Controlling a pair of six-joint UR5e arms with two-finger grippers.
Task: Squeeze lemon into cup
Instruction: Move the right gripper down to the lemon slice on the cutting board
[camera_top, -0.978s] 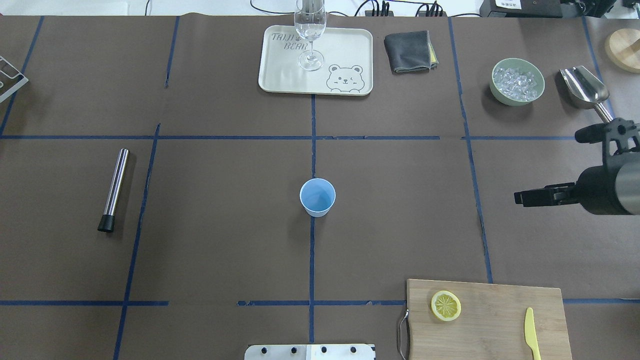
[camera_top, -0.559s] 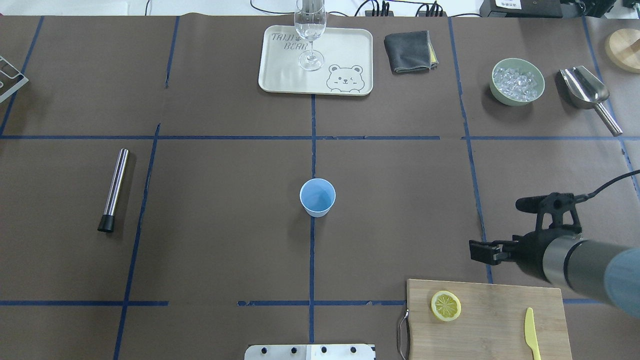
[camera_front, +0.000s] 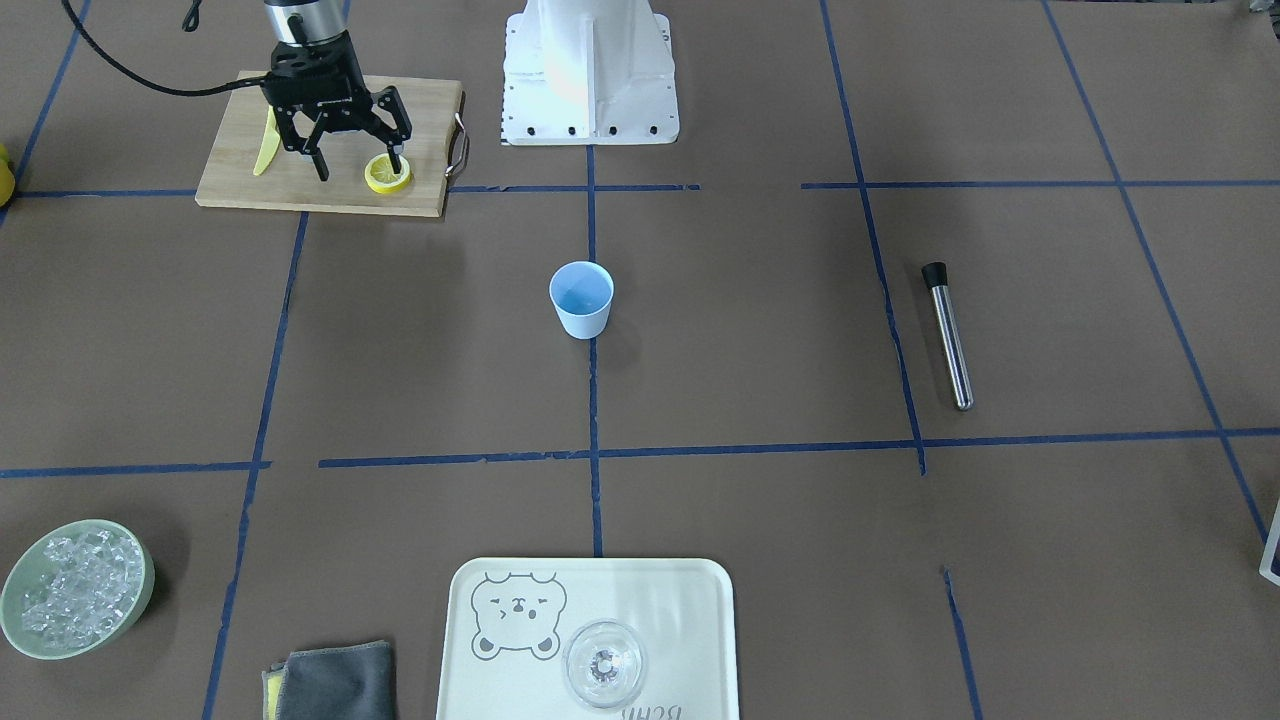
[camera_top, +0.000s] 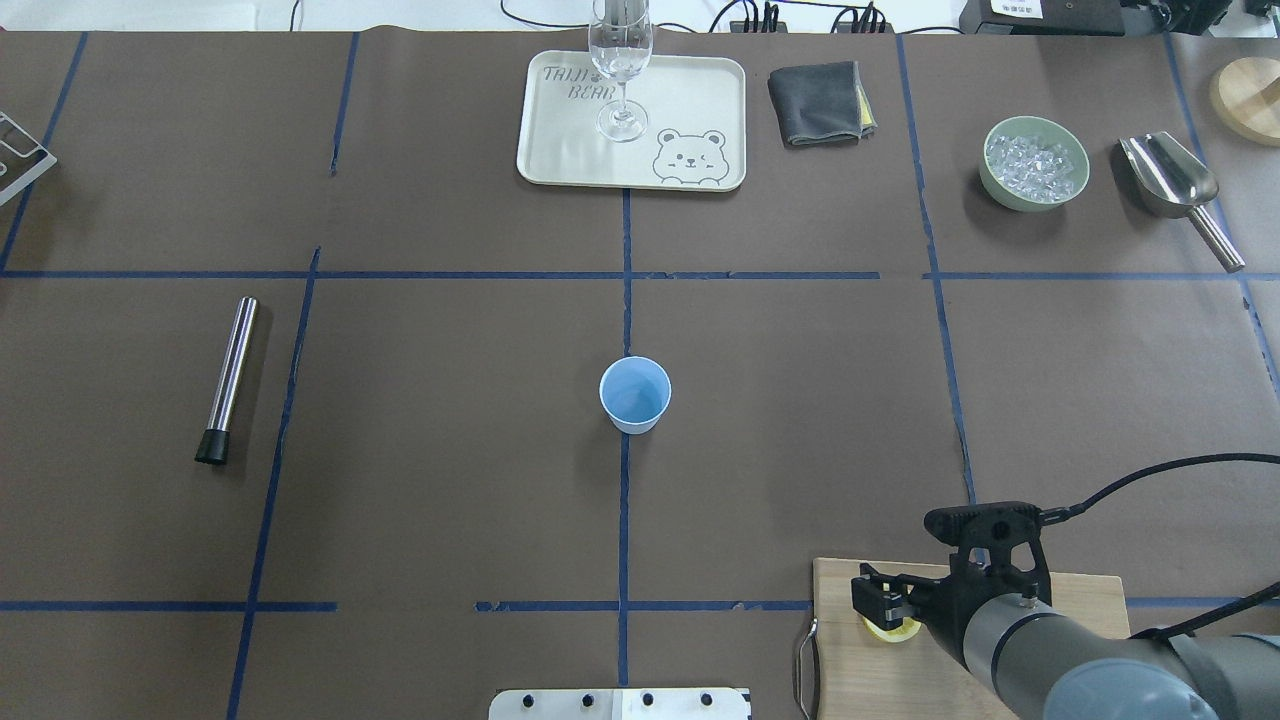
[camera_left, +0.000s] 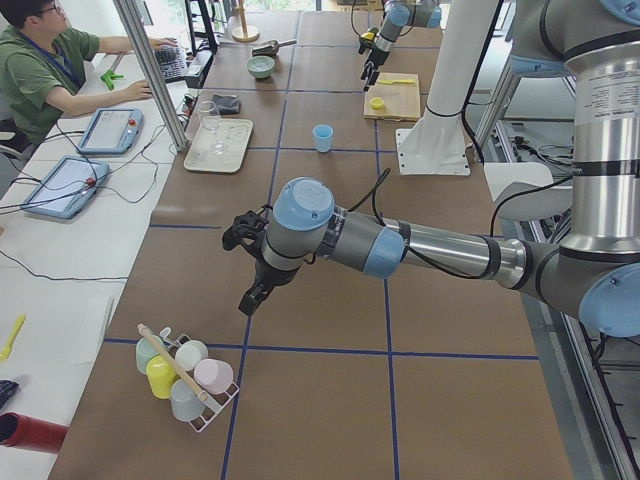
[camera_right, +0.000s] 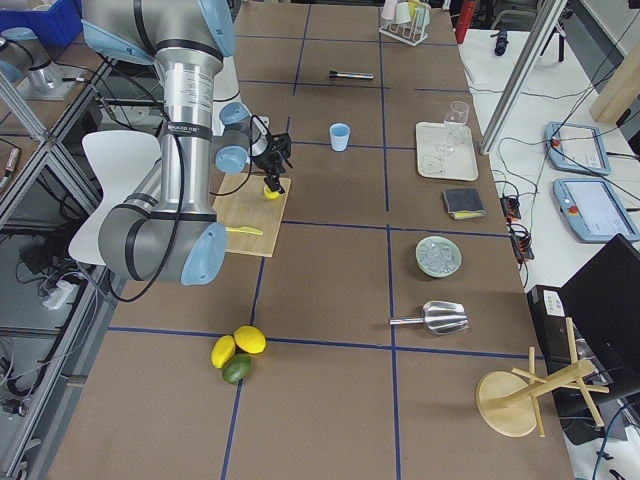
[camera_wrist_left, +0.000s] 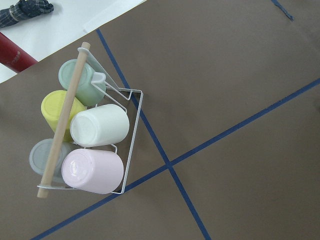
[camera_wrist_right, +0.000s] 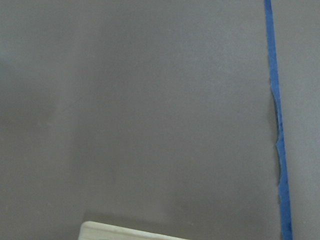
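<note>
The lemon (camera_front: 386, 177) is a half lying cut face up on the wooden cutting board (camera_front: 240, 185) at the near right of the table. My right gripper (camera_front: 360, 170) is open and points down over the board, one fingertip (camera_front: 397, 163) at the lemon's top. In the overhead view the gripper (camera_top: 885, 603) hides most of the lemon (camera_top: 893, 631). The light-blue cup (camera_top: 635, 393) stands upright and alone at the table's centre, well away from the gripper. My left gripper (camera_left: 250, 290) shows only in the exterior left view, far from both; I cannot tell if it is open.
A yellow plastic knife (camera_front: 266, 145) lies on the board beside the gripper. A tray (camera_top: 560, 150) with a clear glass (camera_top: 620, 60), a grey cloth (camera_top: 815, 102), a green bowl of ice (camera_top: 1034, 162) and a metal scoop (camera_top: 1170, 175) are at the back. A steel rod (camera_top: 228, 378) lies left. A mug rack (camera_wrist_left: 92, 140) sits under the left wrist.
My right arm has swung from the table's right side, toward the robot, and come down over the cutting board and the lemon. The cup and the lemon have not moved.
</note>
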